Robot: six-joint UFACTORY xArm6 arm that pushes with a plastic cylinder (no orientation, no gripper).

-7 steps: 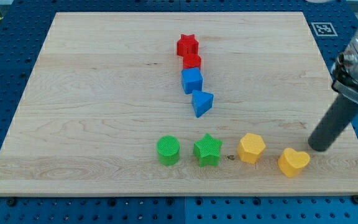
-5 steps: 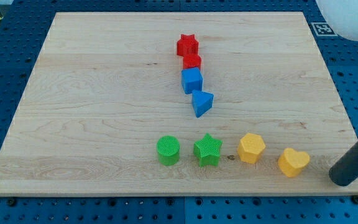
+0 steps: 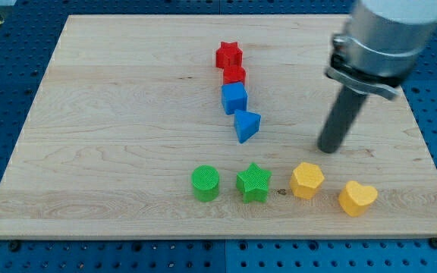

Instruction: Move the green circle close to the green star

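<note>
Small green ridged plastic circle block (image 3: 205, 183) sits near bench bottom edge, just left of the green ridged plastic star block (image 3: 253, 182); narrow gap between them, not touching. Arguably close already; a short nudge toward the view's right would tighten it.

My tip (image 3: 327, 149) well apart from both, over on the view's right, above the yellow hexagon-ish plastic block (image 3: 307, 180) and up-left of the yellow heart-shaped plastic block (image 3: 357, 197). Touching nothing.

No jaws on this rig: just a straight dark rod, holding nothing, push-only.

Handling, judged by look: light, rigid printed plastic, flat base on pale wooden bench (image 3: 112, 114), likely slides easily. Round wall means off-centre contact probably deflects it sideways. Best contact point: middle of the circle's left face, pushing straight toward the star. Gentle stroke, else star gets shoved into the yellow blocks.

Approach path: go round below or above the row, clear of the blue triangular plastic block (image 3: 246, 125), blue plastic cube (image 3: 234, 98), red plastic block (image 3: 234, 74), red plastic star (image 3: 228, 54).
</note>
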